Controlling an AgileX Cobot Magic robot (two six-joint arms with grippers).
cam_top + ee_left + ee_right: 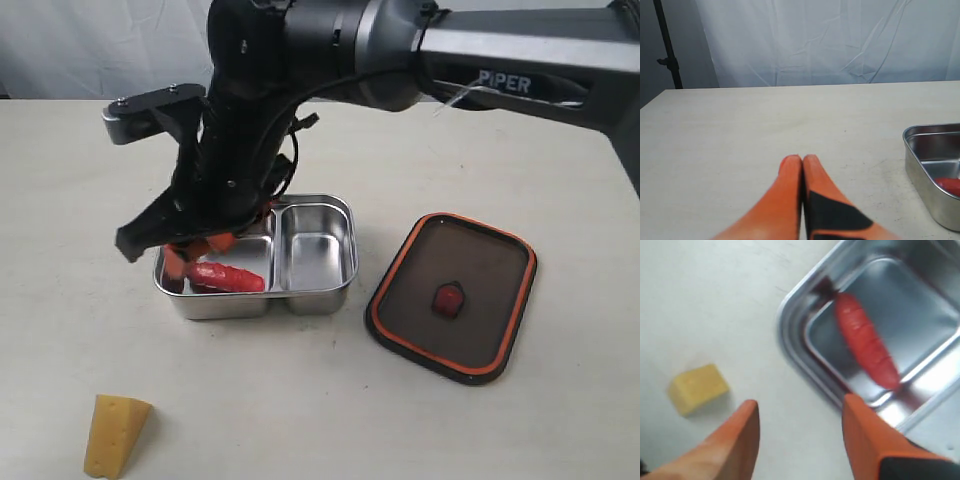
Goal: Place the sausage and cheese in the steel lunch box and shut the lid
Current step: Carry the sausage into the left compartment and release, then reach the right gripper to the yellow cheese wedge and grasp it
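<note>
Orange right gripper (801,402) half open, empty, above lunch box (786,335) edge, sausage (867,347) inside; left gripper (802,159) pressed together, empty.

Glossy red: sausage (228,277). Yellow-orange: cheese (115,435). Plain mirror silver: steel lunch box (320,300). Dark smoky brown with orange rim: lid (410,290); red: its centre valve (447,300). Off-white: table (300,400). Orange with black patches: my left gripper (801,159), my right gripper (800,402). Black and grey, white lettering: my arm (520,60).

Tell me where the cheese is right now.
The cheese lies on the table at the exterior view's lower left, apart from the steel lunch box, which holds the sausage.
</note>
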